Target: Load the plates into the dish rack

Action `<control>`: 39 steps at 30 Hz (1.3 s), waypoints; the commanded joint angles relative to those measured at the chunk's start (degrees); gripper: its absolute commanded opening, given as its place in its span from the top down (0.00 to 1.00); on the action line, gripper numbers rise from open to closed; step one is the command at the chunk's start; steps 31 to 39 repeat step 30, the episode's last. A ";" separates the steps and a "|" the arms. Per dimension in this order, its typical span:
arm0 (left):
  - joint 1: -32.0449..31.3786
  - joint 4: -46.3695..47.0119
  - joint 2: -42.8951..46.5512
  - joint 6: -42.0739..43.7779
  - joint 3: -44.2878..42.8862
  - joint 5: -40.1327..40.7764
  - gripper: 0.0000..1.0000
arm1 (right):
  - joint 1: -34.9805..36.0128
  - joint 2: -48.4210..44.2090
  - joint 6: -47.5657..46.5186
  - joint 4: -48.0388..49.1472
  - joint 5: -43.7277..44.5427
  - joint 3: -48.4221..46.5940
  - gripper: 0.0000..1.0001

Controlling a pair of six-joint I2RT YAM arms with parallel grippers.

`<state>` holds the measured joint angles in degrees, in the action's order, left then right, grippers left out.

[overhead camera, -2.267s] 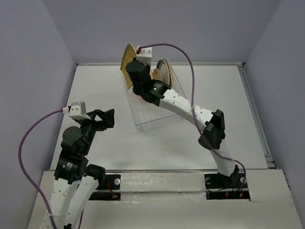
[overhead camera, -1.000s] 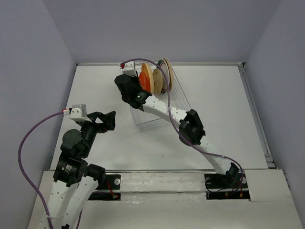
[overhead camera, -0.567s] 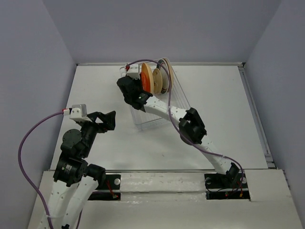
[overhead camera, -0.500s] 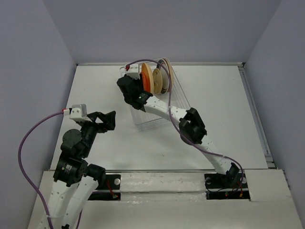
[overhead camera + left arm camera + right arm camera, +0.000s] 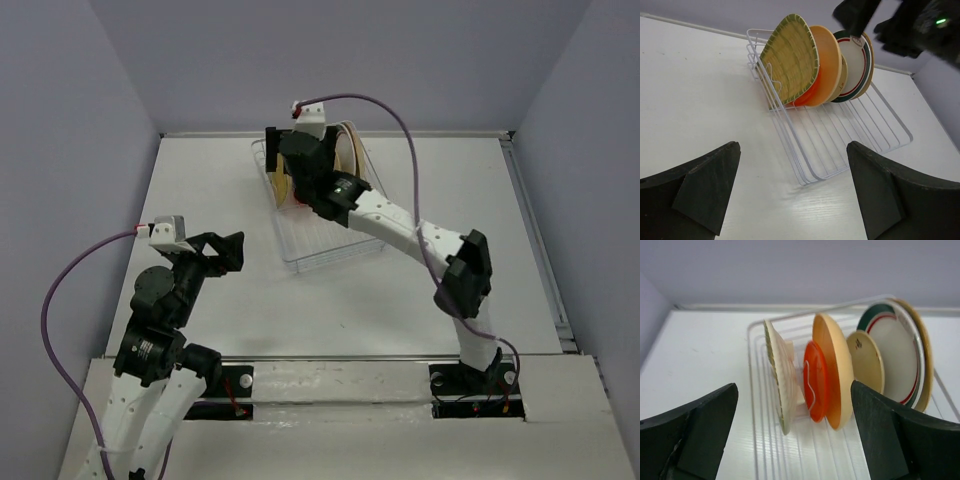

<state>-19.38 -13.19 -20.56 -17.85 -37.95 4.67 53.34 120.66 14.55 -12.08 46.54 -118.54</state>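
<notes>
The wire dish rack (image 5: 840, 140) holds several plates on edge. Closest to me in the left wrist view is the yellow-green striped plate (image 5: 790, 60), then an orange plate (image 5: 829, 67) and a white teal-rimmed plate (image 5: 856, 62). The right wrist view shows the striped plate (image 5: 776, 372) edge-on, a small orange-red plate (image 5: 815, 382), a tan plate (image 5: 837, 362), a small cream plate (image 5: 867, 362) and the teal-rimmed plate (image 5: 897, 352). My right gripper (image 5: 794, 390) is open and holds nothing; it hovers above the rack's far end (image 5: 285, 160). My left gripper (image 5: 792, 150) is open and empty, short of the rack's near corner (image 5: 225, 250).
The rack (image 5: 330, 245) lies slanted at the middle back of the white table (image 5: 200, 180), its near half free of plates. Grey walls close in the table on three sides. The right arm's forearm (image 5: 400, 220) crosses above the rack's right side.
My right gripper has opened and let go of the yellow-green striped plate, which now stands in the rack. It has lifted back up over the rack. The left arm has stayed put.
</notes>
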 commanded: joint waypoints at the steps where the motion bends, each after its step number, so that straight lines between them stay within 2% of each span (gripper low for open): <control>1: 0.39 1.59 -0.18 1.32 0.34 1.48 0.01 | 0.18 -16.81 1.63 3.02 -6.28 9.18 0.00; 2: 0.39 1.59 -0.19 1.41 0.25 1.57 0.01 | 0.18 -19.82 1.63 3.02 -7.86 11.99 0.00; 3: 0.39 1.59 -0.27 1.50 0.34 1.57 0.01 | 0.18 -22.98 1.37 3.46 -8.48 18.63 0.00; 5: 0.39 1.85 -0.27 1.59 0.43 1.40 0.01 | 0.18 -33.17 0.49 4.25 -9.71 25.78 0.00; 6: 0.39 2.03 -0.27 1.67 0.51 1.40 0.01 | 0.18 -36.78 -0.21 5.38 -10.33 33.04 0.00; 8: 0.39 2.20 -0.01 1.59 0.60 1.66 0.01 | 0.18 -47.38 -1.71 6.18 -9.11 39.85 0.00; 10: 0.39 2.29 0.43 0.98 0.69 2.27 0.01 | 0.18 -54.27 -3.11 6.28 -7.44 48.79 0.00; 11: 0.39 2.47 0.69 0.80 0.69 3.06 0.01 | 0.18 -60.83 -3.21 6.28 -5.00 51.54 0.00; 14: 0.39 3.34 2.36 0.71 0.86 2.11 0.01 | 0.18 -70.62 -1.81 6.19 -3.83 61.19 0.00; 15: 0.39 4.22 2.89 0.79 1.04 1.67 0.01 | 0.18 -76.57 -1.28 6.19 -3.92 63.41 0.00; 18: 0.39 4.58 4.29 0.44 1.04 0.43 0.01 | 0.18 -85.55 1.35 6.27 -2.79 71.06 0.00; 21: 0.48 4.84 3.95 -0.87 0.78 -0.27 0.01 | 0.18 -90.58 3.37 6.54 -2.07 77.31 0.00; 25: 0.39 7.38 3.07 -2.63 1.65 -2.99 0.01 | 0.18 -91.31 5.31 7.15 -2.07 80.92 0.00; 29: 0.39 10.72 1.40 -3.51 2.01 -7.65 0.01 | 0.18 -87.81 3.57 8.65 -3.56 78.21 0.00; 39: 0.39 11.16 1.22 -3.60 1.75 -7.83 0.01 | 0.18 -87.09 2.95 8.82 -3.91 76.98 0.00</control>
